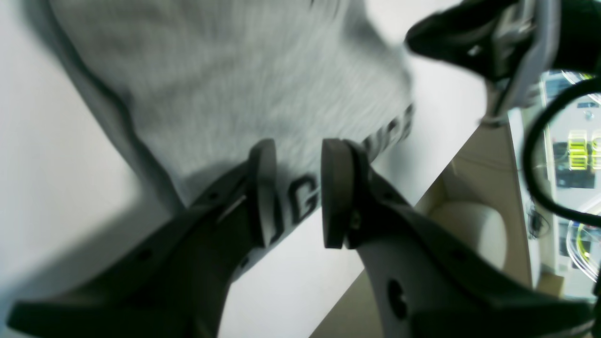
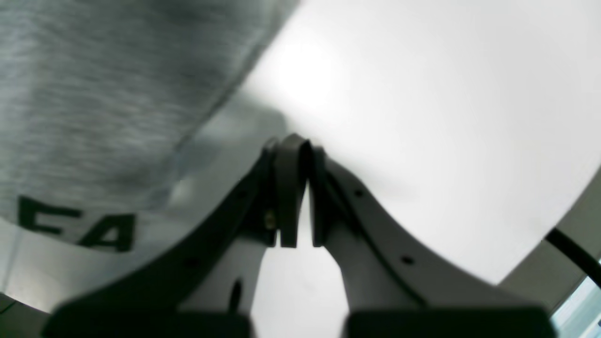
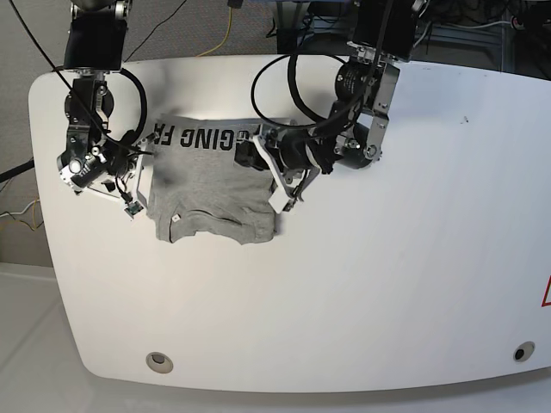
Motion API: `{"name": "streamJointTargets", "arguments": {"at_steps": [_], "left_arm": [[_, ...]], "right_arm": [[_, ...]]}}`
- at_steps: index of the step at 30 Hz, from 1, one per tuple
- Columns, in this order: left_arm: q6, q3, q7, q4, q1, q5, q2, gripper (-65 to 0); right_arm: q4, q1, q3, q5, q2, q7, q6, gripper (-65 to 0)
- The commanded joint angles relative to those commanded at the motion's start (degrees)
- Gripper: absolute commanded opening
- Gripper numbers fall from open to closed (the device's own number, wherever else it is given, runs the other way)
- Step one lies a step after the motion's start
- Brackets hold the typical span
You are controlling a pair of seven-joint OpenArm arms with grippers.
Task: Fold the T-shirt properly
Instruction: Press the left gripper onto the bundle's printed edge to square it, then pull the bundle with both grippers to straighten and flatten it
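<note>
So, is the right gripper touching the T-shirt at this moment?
Apart. In the right wrist view the right gripper is closed, with bare white table around its tips; the T-shirt edge lies off to one side with a visible gap.

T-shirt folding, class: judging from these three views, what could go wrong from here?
1. The left gripper is open over the T-shirt's lettered edge; closing now may pinch only one layer and drag the fold askew.
2. The right gripper is shut beside the cloth on the table, holding nothing, so that side may shift.
</note>
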Motion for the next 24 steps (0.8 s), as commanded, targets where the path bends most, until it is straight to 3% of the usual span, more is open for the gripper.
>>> {"name": "streamJointTargets", "arguments": {"at_steps": [11, 16, 24], "left_arm": [[-0.1, 1.8, -5.5, -5.2, 0.2, -0.2, -2.3, -49.0], [-0.2, 2.5, -7.5, -7.0, 0.2, -0.3, -3.7, -49.2], [-0.3, 2.5, -7.5, -6.9, 0.2, -0.4, -5.6, -49.2]], "right_arm": [[-0.1, 0.0, -0.2, 0.0, -2.7, 0.4, -0.18, -61.2], [-0.1, 0.3, -0.3, 0.0, -4.1, 0.4, -2.81, -61.1], [-0.5, 2.9, -5.5, 0.0, -6.5, 0.4, -3.78, -61.1]]}}
